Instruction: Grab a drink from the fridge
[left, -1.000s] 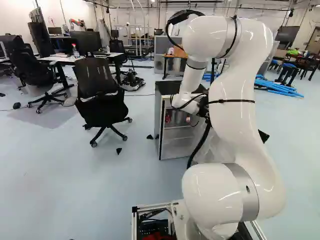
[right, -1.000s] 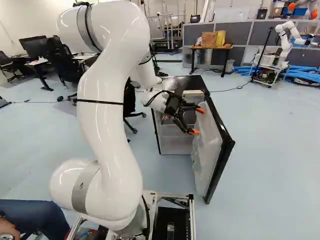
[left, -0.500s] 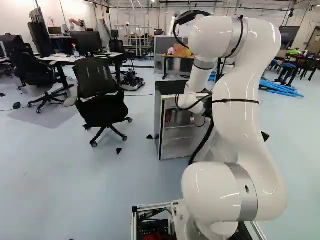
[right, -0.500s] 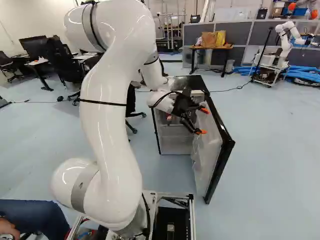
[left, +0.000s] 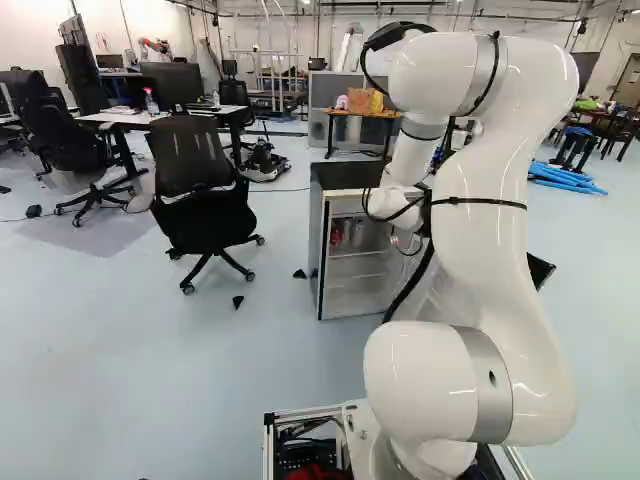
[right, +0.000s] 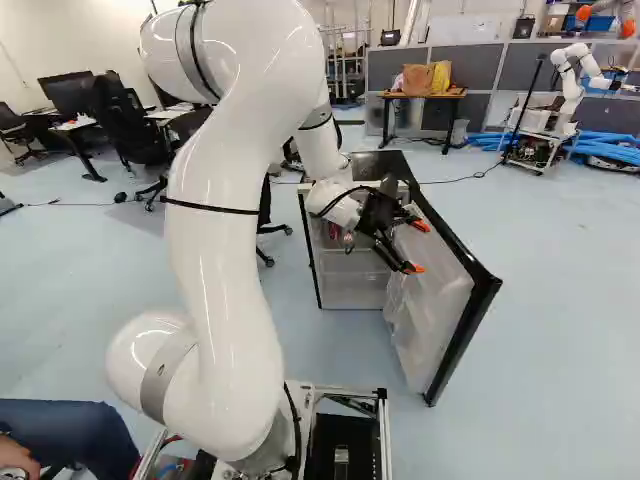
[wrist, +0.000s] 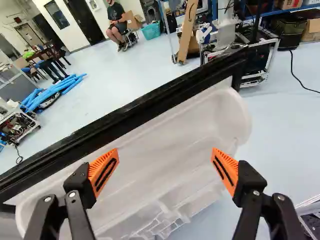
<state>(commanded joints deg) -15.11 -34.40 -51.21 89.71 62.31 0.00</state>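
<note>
Left base view: the arm (left: 480, 230) rises right of the middle, reaching to the open fridge (left: 337, 178). The drinks, a red container (left: 335, 238) and paler ones (left: 357, 235) just beside it, stand inside the fridge, above an inner shelf; their exact kinds are too small to tell. A black office chair (left: 190, 165) stands near the fridge.

Right base view: the claw (right: 419, 247) lies at the inner side of the open fridge door (right: 478, 292). A table bearing bags (right: 426, 78) is seen beyond, and another robot (right: 570, 85) at the far right.

Wrist view: the two fingers of the claw (wrist: 166, 155) stand wide apart, with orange pads (wrist: 103, 170), gripping nothing. The door's translucent lining extends under and ahead of them; contact cannot be determined.
</note>
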